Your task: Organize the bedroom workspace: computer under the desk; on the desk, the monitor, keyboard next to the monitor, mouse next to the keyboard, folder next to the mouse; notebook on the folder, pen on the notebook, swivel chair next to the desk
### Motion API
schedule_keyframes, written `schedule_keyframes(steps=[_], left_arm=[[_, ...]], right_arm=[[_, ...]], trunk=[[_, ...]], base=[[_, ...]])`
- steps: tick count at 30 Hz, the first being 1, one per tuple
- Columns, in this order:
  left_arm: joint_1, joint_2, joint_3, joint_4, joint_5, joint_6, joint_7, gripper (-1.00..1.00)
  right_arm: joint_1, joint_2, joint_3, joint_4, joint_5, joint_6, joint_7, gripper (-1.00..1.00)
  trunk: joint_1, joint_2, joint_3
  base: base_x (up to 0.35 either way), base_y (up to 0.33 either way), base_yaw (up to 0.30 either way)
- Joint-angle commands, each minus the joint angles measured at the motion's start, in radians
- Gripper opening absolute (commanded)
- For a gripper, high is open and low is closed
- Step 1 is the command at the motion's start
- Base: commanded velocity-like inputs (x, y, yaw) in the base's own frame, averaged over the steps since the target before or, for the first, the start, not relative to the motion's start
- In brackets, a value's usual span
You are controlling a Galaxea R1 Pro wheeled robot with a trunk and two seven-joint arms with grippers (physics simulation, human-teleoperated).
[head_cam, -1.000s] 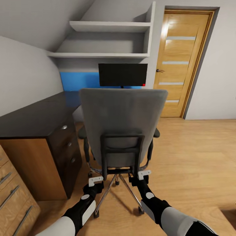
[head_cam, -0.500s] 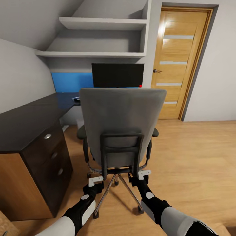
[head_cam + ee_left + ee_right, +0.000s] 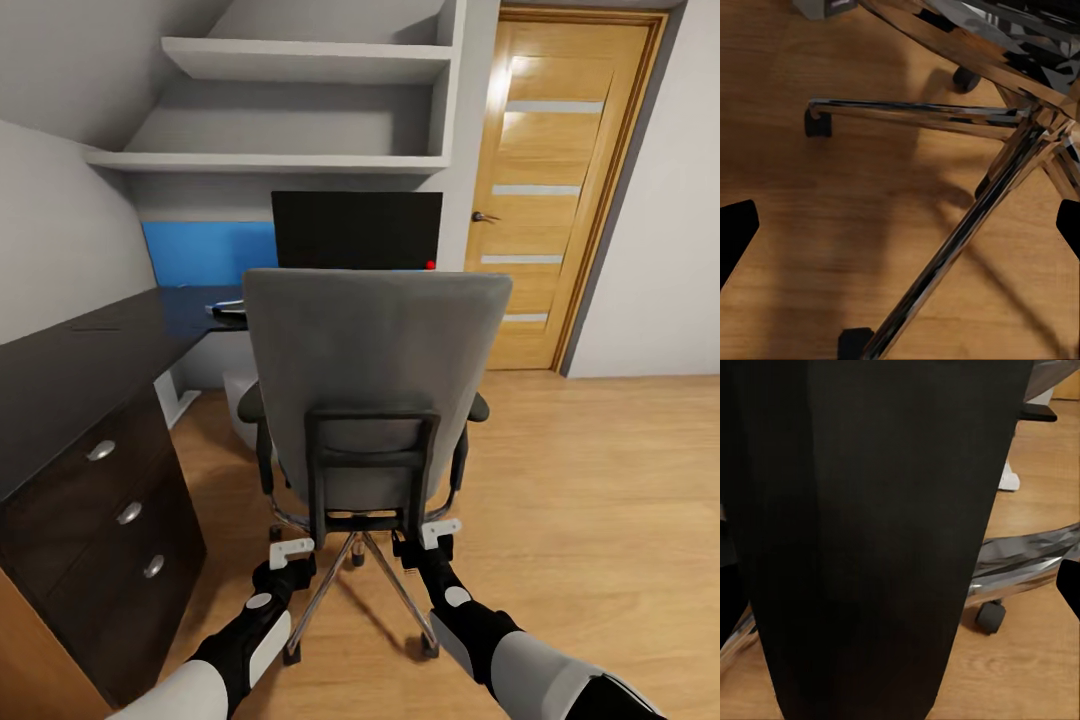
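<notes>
The swivel chair stands with its grey back toward me, hiding its seat; the folder, notebook and pen are not clearly in sight. My left gripper hangs open low by the chrome base. My right gripper is open at the black frame post of the chair's back, which lies between its fingers. Beyond the chair, the monitor stands on the desk in front of the blue panel. A flat dark thing lies on the desk, half hidden by the chair.
Dark drawers under the desk's near wing stand close at my left. A wooden door is at the back right, grey wall shelves above the desk. Bare wooden floor spreads to the right. A pale shape sits under the desk.
The view has moved forward: the desk, monitor and door have come closer and the desk has slid left. The chair has kept its place in front of both grippers.
</notes>
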Motion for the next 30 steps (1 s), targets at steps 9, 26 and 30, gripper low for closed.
schedule_keyframes(steps=[9,26,30], left_arm=[[-0.001,0.003,-0.008,0.0,0.004,-0.004,0.007,1.0],[-0.001,0.003,-0.008,-0.001,0.005,-0.004,0.008,1.0],[-0.001,0.003,-0.008,0.0,0.005,-0.005,0.007,1.0]], right_arm=[[-0.001,0.0,0.006,0.001,-0.005,-0.003,-0.006,1.0],[-0.001,0.0,0.006,0.001,-0.005,-0.003,-0.006,1.0],[-0.001,0.0,0.006,0.001,-0.005,-0.003,-0.006,1.0]], trunk=[[0.0,0.0,-0.001],[0.0,0.0,-0.001],[0.0,0.0,-0.001]], base=[[0.321,0.0,0.0],[0.28,0.0,0.0],[-0.009,0.0,0.0]])
